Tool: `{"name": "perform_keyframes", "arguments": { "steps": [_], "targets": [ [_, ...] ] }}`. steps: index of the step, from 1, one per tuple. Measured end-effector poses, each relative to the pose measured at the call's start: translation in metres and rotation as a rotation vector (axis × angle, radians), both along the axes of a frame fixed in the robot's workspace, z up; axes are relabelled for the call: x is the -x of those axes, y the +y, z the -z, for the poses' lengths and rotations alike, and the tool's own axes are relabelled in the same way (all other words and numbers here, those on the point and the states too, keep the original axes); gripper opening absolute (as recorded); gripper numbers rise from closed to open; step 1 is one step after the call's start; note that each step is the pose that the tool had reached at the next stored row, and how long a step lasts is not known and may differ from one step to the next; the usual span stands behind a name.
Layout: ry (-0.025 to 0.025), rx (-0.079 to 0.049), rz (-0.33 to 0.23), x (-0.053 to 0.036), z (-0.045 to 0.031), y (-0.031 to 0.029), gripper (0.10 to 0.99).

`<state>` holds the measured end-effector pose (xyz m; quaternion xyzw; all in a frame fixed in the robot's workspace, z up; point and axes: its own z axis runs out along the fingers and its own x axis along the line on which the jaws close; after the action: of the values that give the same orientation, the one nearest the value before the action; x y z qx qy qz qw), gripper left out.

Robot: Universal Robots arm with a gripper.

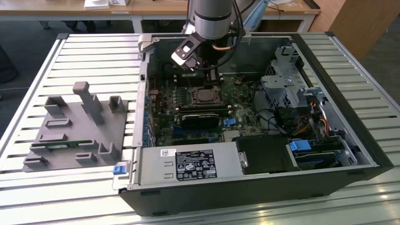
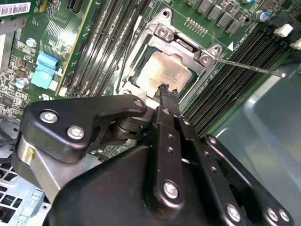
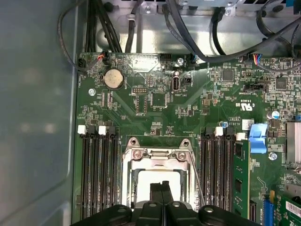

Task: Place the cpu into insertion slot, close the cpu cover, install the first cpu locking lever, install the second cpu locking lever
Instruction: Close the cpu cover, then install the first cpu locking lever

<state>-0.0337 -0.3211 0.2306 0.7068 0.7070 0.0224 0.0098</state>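
Observation:
The cpu (image 2: pixel 162 70) lies in its socket on the motherboard, its dull silvery top showing through the square opening of the cpu cover (image 2: pixel 181 44). In the first wrist view too, the cover (image 3: pixel 157 154) lies flat over the cpu (image 3: pixel 141 186). A thin metal locking lever (image 2: pixel 247 67) sticks out sideways across the memory slots. A second thin lever (image 2: pixel 126 56) runs along the socket's other side. My gripper (image 2: pixel 165 89) hangs just above the socket's edge, its two black fingers (image 3: pixel 157 193) pressed together with nothing between them. In the exterior view the gripper (image 1: pixel 209 75) stands over the socket (image 1: pixel 205 96).
The open computer case (image 1: pixel 350 140) lies on a slatted table, with cables, drive cages and a power supply (image 1: pixel 187 164) around the board. Memory slots (image 3: pixel 96 174) flank the socket on both sides. A grey fixture block (image 1: pixel 78 126) sits on the exterior view's left.

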Motion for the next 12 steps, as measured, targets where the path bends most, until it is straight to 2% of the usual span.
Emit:
{"name": "perform_keyframes", "arguments": {
  "steps": [12],
  "targets": [
    [-0.0001, -0.001, 0.0, 0.0052, 0.0, 0.0, 0.106]
  ]
}}
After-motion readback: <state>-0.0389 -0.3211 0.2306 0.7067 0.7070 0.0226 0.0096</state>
